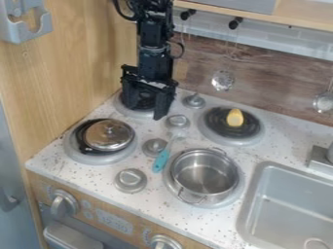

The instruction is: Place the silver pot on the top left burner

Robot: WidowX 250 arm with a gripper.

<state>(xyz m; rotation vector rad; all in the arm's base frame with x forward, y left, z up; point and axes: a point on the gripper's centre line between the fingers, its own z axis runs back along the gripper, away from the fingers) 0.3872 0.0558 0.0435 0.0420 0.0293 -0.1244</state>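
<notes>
"What's at the far left of the stove?"
"A silver lid (109,135) on the left-hand burner (75,151)."
"And next?"
"The black gripper (144,111), upper left of the frame, hangs over the top left burner (122,109), fingers spread apart."
"Then?"
"A blue-handled utensil (160,161) lies near the middle, just left of the silver pot (205,172), which sits upright on the burner (219,203) below centre."
"Further right?"
"A yellow piece (235,117) on the upper burner (218,116), then the sink (286,209), lower right."
</notes>
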